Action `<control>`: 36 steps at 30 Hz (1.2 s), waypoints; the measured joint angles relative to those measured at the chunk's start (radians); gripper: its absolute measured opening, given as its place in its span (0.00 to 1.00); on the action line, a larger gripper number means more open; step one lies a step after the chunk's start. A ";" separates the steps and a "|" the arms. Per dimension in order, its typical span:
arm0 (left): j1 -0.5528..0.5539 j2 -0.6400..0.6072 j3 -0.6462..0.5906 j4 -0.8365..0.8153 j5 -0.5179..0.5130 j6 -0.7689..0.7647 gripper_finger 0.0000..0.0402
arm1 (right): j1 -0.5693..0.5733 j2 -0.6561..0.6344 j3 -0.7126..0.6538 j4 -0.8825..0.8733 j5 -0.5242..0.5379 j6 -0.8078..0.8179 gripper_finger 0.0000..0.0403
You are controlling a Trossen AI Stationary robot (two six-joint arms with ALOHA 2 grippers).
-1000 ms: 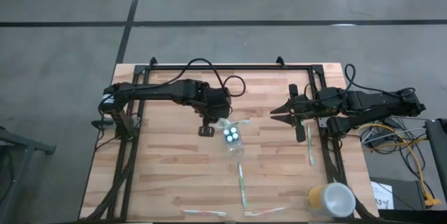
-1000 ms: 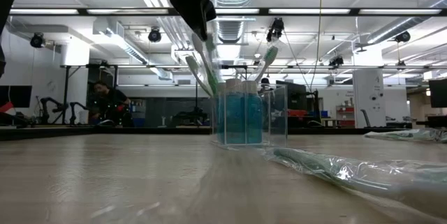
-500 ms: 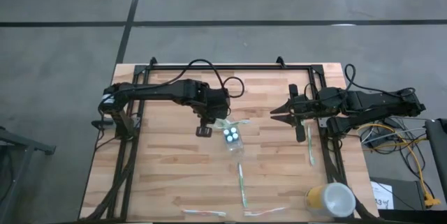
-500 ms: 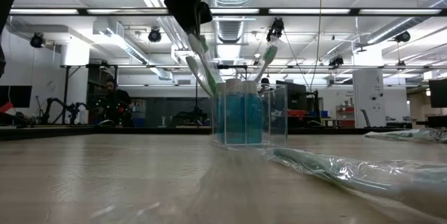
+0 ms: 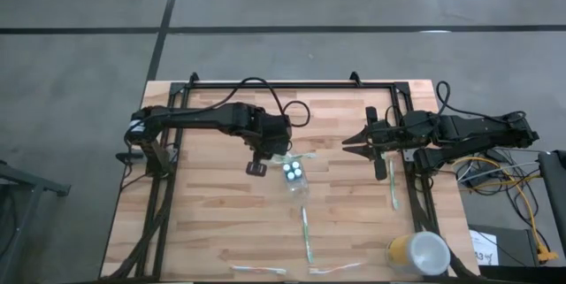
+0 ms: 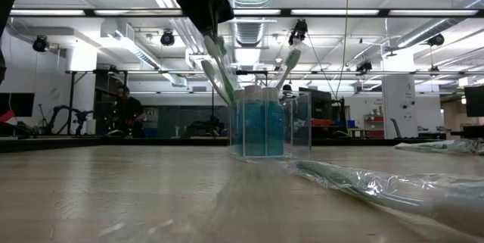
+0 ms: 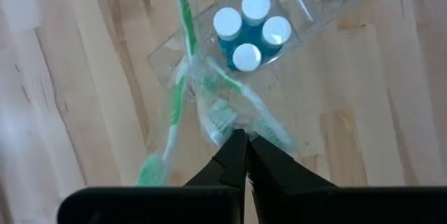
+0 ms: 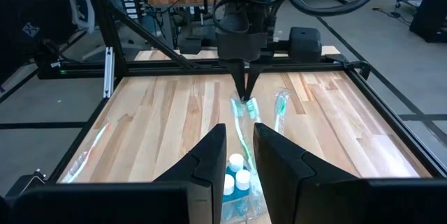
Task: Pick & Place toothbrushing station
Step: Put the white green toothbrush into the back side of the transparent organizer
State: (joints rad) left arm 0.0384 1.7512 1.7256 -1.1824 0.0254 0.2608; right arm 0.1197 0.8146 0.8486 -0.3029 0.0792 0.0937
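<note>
A small clear cup point(image 5: 294, 174) stands on the table's middle, holding several blue tubes with white caps point(image 7: 251, 28) and leaning white-and-green toothbrushes point(image 6: 219, 76). My left gripper point(image 7: 241, 139) hangs just above the cup's left side, fingers pointing down, shut on the top of one toothbrush point(image 8: 241, 109). My right gripper point(image 5: 348, 143) waits to the cup's right, above the table and open; its fingers point(image 8: 209, 154) stand apart and hold nothing. My left gripper pinches the upper, bristle end point(image 7: 222, 123) of one wrapped toothbrush between its two fingertips, coming from above and pointing down. The toothbrush leans, its lower end inside the clear cup point(image 6: 268, 126). Whether the fingers hold the wrapper alone or the brush itself does not show.
Wrapped toothbrushes lie loose on the wood: one near the cup point(image 5: 305, 235), one by the right rail point(image 5: 392, 187), two at the near edge point(image 5: 258, 270) point(image 5: 340, 269). A yellow cup with a white top point(image 5: 418, 253) stands at the near right corner. A black frame point(image 5: 292, 83) borders the table.
My left gripper has drifted slightly toward the table's left edge, staying shut at the toothbrush's top. The cup has stayed in place.
</note>
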 joint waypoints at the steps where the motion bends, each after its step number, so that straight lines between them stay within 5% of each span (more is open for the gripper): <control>1: 0.001 0.000 0.000 0.000 0.000 0.001 0.04 | 0.000 0.000 0.000 0.000 0.000 0.000 0.17; 11: 0.001 0.000 0.005 0.002 0.000 -0.032 0.04 | 0.000 0.000 0.000 0.001 0.000 0.129 0.17; 36: 0.001 -0.001 0.027 0.021 -0.001 -0.086 0.09 | 0.000 0.000 0.000 0.000 0.000 0.109 0.17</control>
State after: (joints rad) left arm 0.0397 1.7498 1.7522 -1.1610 0.0247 0.1752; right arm 0.1200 0.8146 0.8486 -0.3027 0.0792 0.2028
